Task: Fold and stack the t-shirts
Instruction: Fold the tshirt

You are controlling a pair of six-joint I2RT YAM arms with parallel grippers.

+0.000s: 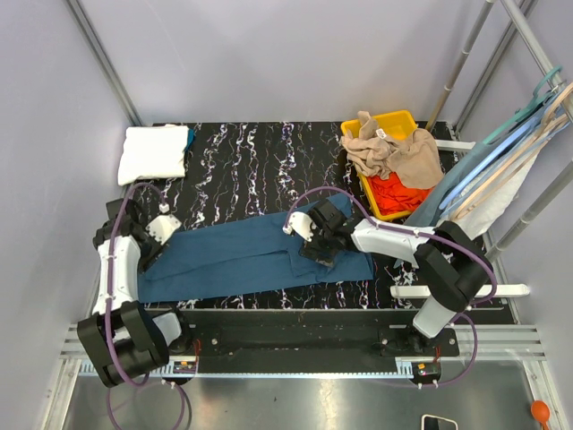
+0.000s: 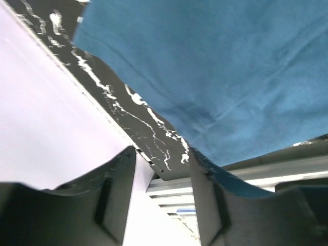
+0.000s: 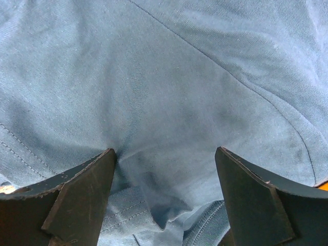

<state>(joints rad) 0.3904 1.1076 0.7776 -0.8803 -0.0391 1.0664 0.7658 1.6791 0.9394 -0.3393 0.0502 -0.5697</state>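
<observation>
On the table (image 1: 242,161), teal t-shirt (image 1: 242,255) at left gripper (image 2: 163,174), right gripper (image 3: 165,156), both released; yellow bin (image 1: 400,117) nearby.

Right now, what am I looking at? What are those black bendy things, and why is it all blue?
Those are two robot arms, each ending in a two-finger pincher called a gripper. The big picture is from a camera above. The other two are from cameras on the wrists, so fingers show up close. A big blue t-shirt lies spread on the black table. A folded white t-shirt sits at the far left corner; a yellow bin holds tan and red-orange t-shirts. The left gripper and right gripper are open, holding nothing; the right one rests on the blue cloth.
</observation>
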